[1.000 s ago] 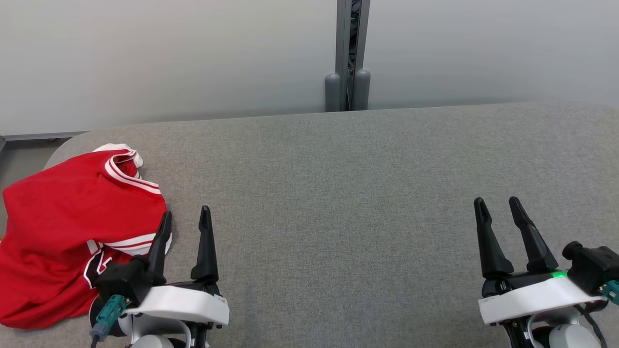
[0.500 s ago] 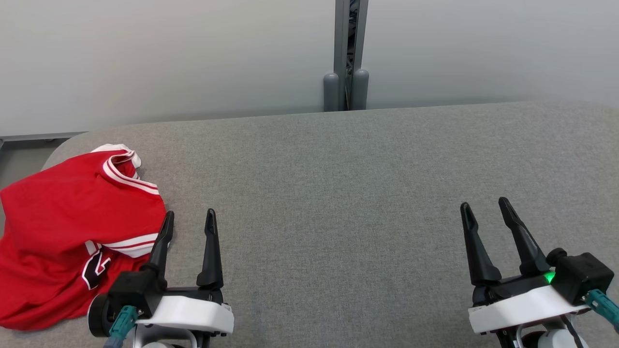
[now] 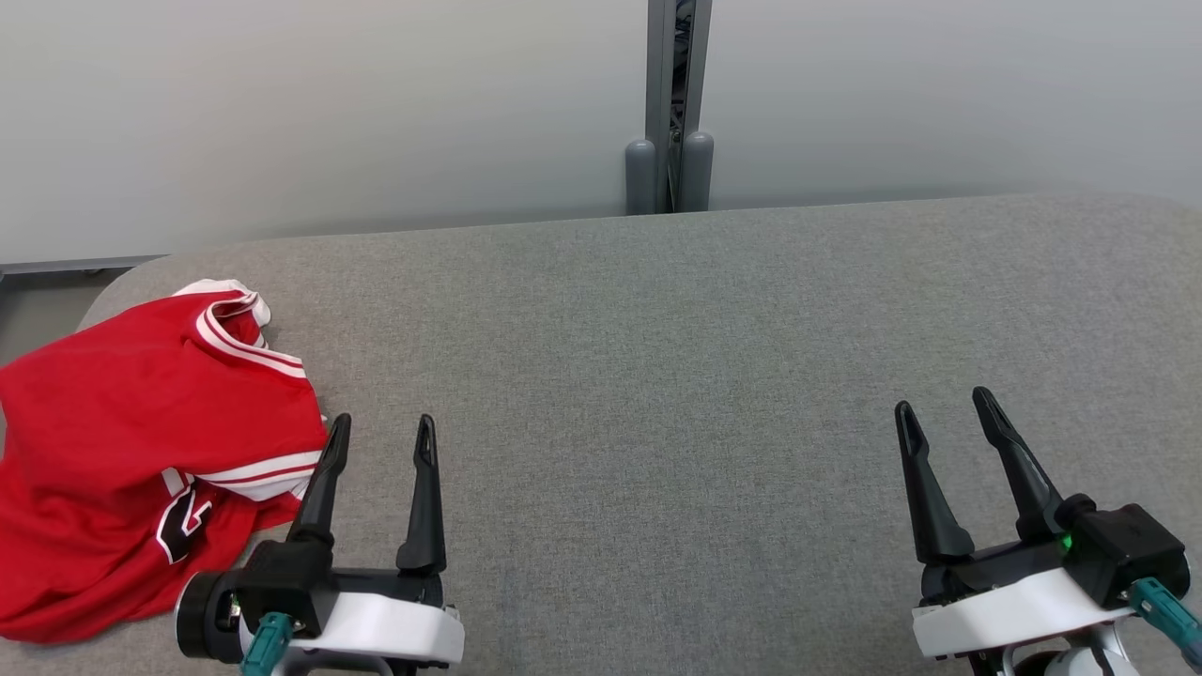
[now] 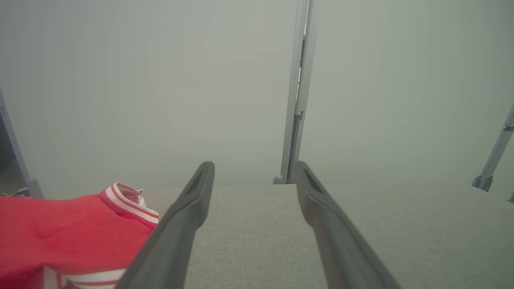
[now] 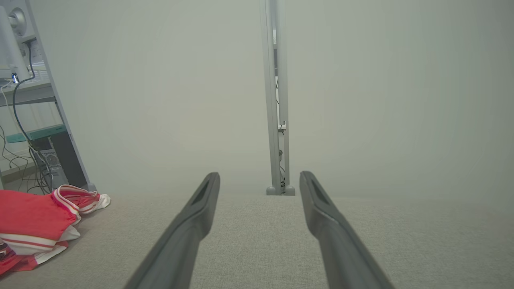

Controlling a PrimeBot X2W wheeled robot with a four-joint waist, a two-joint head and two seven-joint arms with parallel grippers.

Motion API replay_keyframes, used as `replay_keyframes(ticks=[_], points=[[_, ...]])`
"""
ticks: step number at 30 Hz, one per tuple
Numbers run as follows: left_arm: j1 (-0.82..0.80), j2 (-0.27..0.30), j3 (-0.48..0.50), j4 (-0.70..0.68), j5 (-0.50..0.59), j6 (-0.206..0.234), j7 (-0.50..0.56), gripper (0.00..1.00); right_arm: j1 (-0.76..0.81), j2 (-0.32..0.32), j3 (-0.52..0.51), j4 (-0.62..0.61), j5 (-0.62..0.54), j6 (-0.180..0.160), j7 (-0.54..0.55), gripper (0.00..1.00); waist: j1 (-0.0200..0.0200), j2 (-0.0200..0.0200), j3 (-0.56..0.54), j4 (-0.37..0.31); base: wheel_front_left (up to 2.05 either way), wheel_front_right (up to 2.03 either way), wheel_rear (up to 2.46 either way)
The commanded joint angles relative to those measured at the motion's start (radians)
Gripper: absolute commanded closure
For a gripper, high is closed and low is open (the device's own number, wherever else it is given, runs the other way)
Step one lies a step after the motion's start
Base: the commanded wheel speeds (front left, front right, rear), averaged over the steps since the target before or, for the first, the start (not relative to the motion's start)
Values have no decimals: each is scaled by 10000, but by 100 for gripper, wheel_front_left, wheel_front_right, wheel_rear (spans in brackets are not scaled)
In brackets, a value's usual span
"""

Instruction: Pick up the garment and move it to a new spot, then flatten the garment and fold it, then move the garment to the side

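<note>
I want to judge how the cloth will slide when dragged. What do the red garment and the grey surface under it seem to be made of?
The red garment looks like a thin, smooth jersey knit, perhaps synthetic: it slumps in soft folds and has striped white-and-red trim. The grey surface looks like matte woven upholstery cloth: it shows a fine speckled weave and a rounded corner, which hints at padding underneath.

Red garment [image 3: 122, 422] bunched at grey surface's [image 3: 657, 357] left end. Left gripper [image 3: 383, 424] just beside it, fingers spread. Right gripper [image 3: 944, 404] spread too, well apart.
</note>
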Motion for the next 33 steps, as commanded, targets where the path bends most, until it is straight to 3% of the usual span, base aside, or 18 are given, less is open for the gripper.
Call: replay_keyframes(ticks=[1, 12, 33], points=[[59, 51, -14, -71, 271, 7, -70, 0, 40, -84, -4, -49, -220, 17, -132, 0, 0, 0, -4, -3, 0, 0, 0], [257, 59, -140, -161, 1007, 70, -245, 0, 144, -101, 67, -98, -925, 18, -380, 0, 0, 0, 25, -20, 0, 0, 0], [226, 58, -176, 205, 874, -100, -237, 0, 196, -98, -15, 40, -1040, 18, -366, 0, 0, 0, 35, 20, 0, 0, 0]])
